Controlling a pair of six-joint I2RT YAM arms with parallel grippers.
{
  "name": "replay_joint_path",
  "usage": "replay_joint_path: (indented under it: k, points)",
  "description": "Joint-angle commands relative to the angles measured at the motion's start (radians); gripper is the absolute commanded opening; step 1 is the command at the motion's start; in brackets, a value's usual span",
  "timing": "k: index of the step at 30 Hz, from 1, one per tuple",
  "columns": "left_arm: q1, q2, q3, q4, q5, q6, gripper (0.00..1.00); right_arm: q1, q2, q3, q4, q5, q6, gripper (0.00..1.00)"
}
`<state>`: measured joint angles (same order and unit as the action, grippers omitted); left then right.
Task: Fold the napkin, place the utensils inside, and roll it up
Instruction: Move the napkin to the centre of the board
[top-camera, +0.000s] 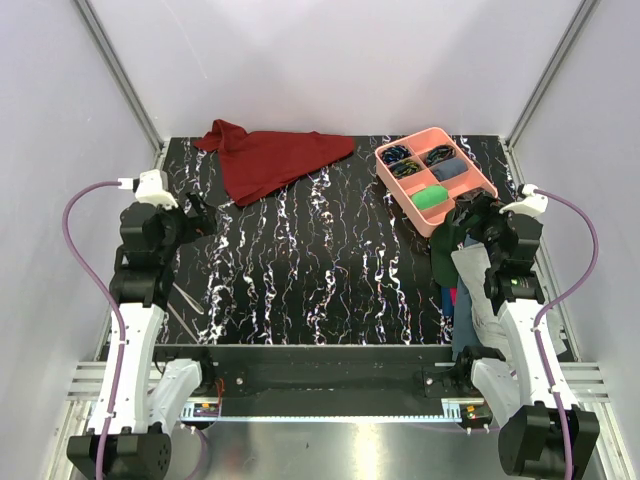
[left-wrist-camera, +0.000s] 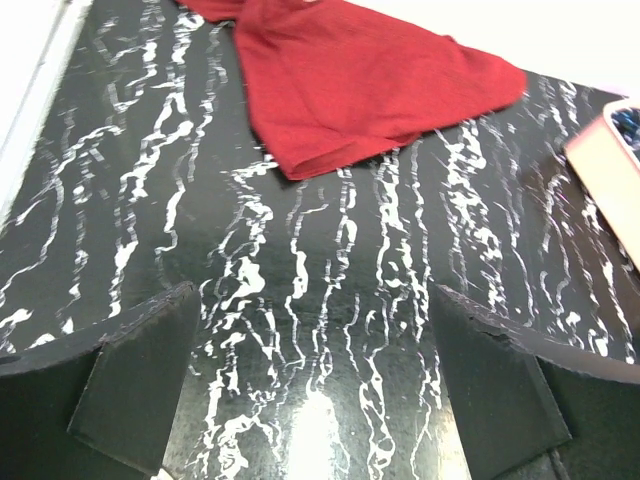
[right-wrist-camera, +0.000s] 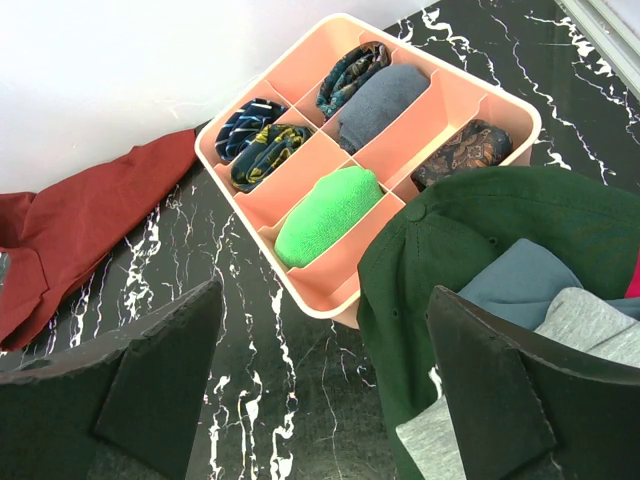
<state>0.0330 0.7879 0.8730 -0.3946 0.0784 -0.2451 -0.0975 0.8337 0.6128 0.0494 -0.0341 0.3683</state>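
Note:
The maroon napkin (top-camera: 270, 158) lies crumpled and partly bunched at the far left-centre of the marbled table. It also shows in the left wrist view (left-wrist-camera: 370, 80) and at the left edge of the right wrist view (right-wrist-camera: 80, 230). Thin silvery utensils (top-camera: 188, 300) lie near the table's left front, beside my left arm. My left gripper (top-camera: 200, 215) is open and empty above bare table, short of the napkin (left-wrist-camera: 315, 390). My right gripper (top-camera: 470, 215) is open and empty (right-wrist-camera: 325, 390), over the table between the pink tray and the clothes pile.
A pink divided tray (top-camera: 388, 178) with rolled cloths stands at the far right, its rim visible in the right wrist view (right-wrist-camera: 330, 300). A pile of green, grey and blue clothes (top-camera: 465, 280) lies along the right edge, topped by a dark green cap (right-wrist-camera: 480, 240). White walls enclose the table.

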Motion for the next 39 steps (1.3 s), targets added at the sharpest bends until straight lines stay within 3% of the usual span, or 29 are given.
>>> replay_joint_path:
  k: [1, 5, 10, 14, 17, 18, 21, 23, 31, 33, 39]
  points:
    - [0.018, -0.009, 0.008, 0.022, -0.113, -0.026, 0.99, 0.002, -0.013, 0.002, 0.043, 0.03, 0.012, 0.92]
    - [0.019, -0.021, -0.005, 0.013, -0.181, -0.019, 0.99, 0.002, -0.012, 0.007, 0.038, 0.03, 0.015, 0.93]
    - [0.019, 0.011, 0.006, 0.017, -0.112, 0.033, 0.99, 0.002, -0.013, 0.01, 0.035, 0.03, 0.02, 0.93]
    - [0.015, 0.066, 0.053, 0.01, -0.098, 0.059, 0.92, 0.002, -0.012, 0.018, 0.027, 0.03, 0.021, 0.94]
    - [-0.027, 0.131, 0.081, 0.002, -0.143, 0.052, 0.87, 0.002, -0.004, 0.019, 0.026, 0.03, 0.027, 0.94]
    - [-0.092, 0.151, 0.113, -0.006, -0.17, 0.059, 0.86, 0.002, -0.004, 0.021, 0.027, 0.03, 0.027, 0.94]
    - [-0.285, 0.279, 0.225, -0.067, -0.386, 0.139, 0.86, 0.002, 0.002, 0.028, 0.021, 0.028, 0.029, 0.94]
    - [-0.343, 0.41, 0.289, -0.096, -0.474, 0.184, 0.87, 0.002, -0.005, 0.03, 0.014, 0.026, 0.029, 0.94]
    - [-0.351, 0.933, 0.624, -0.113, -0.54, 0.341, 0.85, 0.002, -0.047, 0.024, 0.003, 0.023, 0.034, 0.95]
    - [-0.347, 1.078, 0.687, -0.115, -0.537, 0.363, 0.8, 0.002, -0.051, 0.025, 0.0, 0.02, 0.037, 0.96]
    - [-0.317, 1.325, 0.899, -0.128, -0.517, 0.386, 0.74, 0.002, -0.073, 0.03, -0.02, 0.014, 0.032, 0.96]
